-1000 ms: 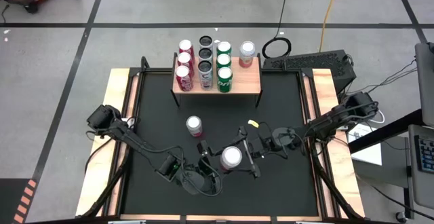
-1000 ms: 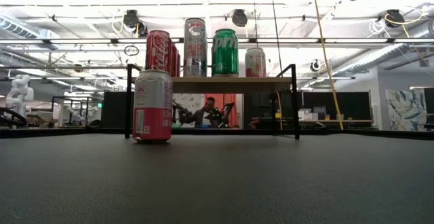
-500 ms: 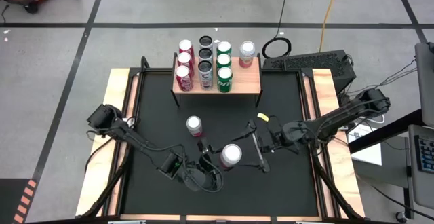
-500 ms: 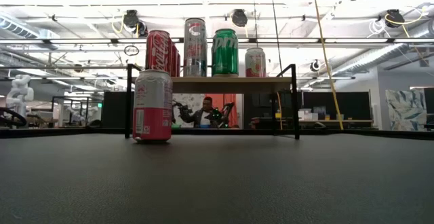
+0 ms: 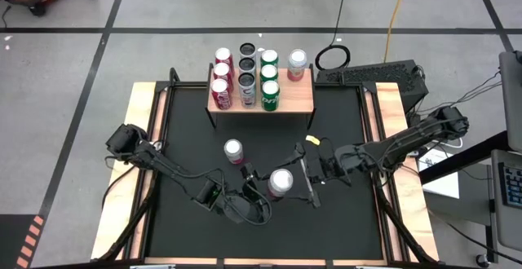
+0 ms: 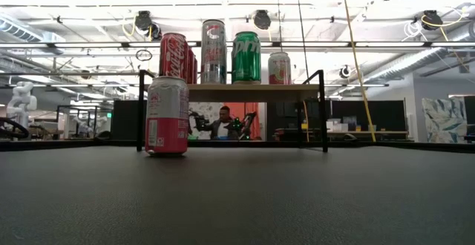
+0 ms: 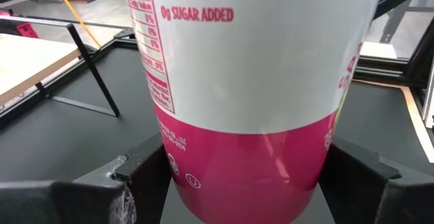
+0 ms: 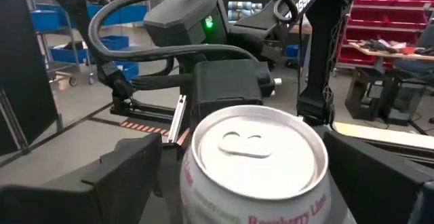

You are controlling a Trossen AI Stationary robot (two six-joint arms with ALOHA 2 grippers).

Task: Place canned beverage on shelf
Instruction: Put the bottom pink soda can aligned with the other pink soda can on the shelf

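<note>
Cans number twelve in all. Ten stand on the shelf [image 5: 261, 94] at the far edge of the tabletop [image 5: 342, 138]: a row of three red cans [image 5: 221, 71], a row of three dark-topped cans [image 5: 246, 77], three green cans [image 5: 269, 77], and one silver-topped pink can [image 5: 297, 63] alone at the right end of the board. In the low view only the front cans of each row show, so that view cannot confirm the count.

An eleventh, a pink-and-white can [image 5: 234, 151], stands upright on the black mat near the middle of the tabletop, in front of the shelf's left part and well apart from both arms.

The twelfth, the held can [image 5: 280, 183], is lifted off the mat toward the near edge, clamped upright in the left gripper [image 5: 269, 194]; its fingers [image 7: 142, 176] press the can's pink lower band from both sides.

The right gripper [image 5: 308, 183] sits just beside that can on its right, jaws spread wide with the can's top between them, not touching it.

A yellow tag [image 5: 311, 138] shows on the right arm.
</note>
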